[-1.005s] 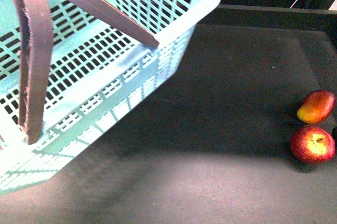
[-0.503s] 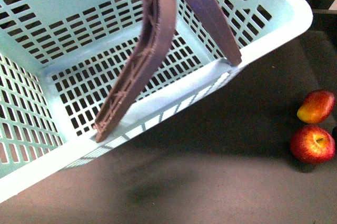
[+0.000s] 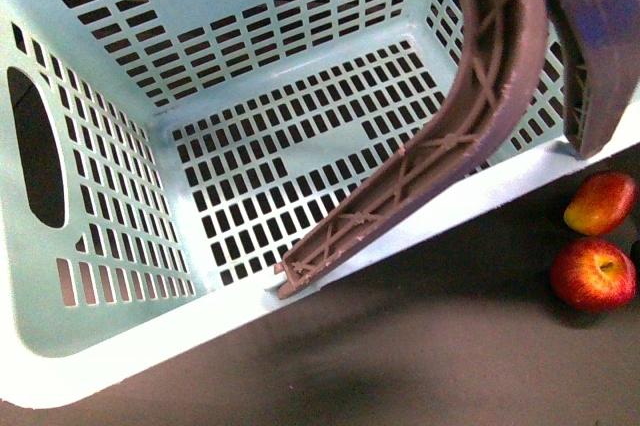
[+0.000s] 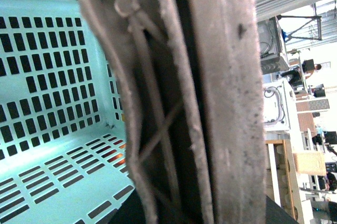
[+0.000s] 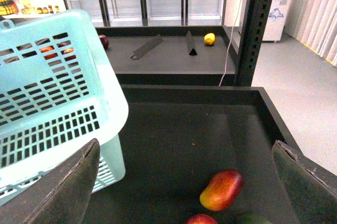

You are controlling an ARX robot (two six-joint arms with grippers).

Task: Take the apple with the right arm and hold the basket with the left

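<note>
Near one basket (image 3: 100, 381) with two handles (image 3: 480, 126), one apple (image 3: 594, 274), right hand (image 5: 185, 145) apart, left hand unseen.

Light mint-green basket (image 3: 100, 371) with a regular grid of rectangular slots across walls and floor, brown handles (image 3: 490, 126) with criss-cross ribbing, deep red apple (image 3: 593, 274) with yellow streaks at lower right, red-orange-yellow elongated fruit (image 3: 600, 202) above it, matte dark grey bench (image 3: 450, 366)

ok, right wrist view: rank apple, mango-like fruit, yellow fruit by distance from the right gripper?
From the right gripper:
1. apple, on the table, closest in.
2. mango-like fruit, just beyond the apple.
3. yellow fruit, on the far shelf.
</note>
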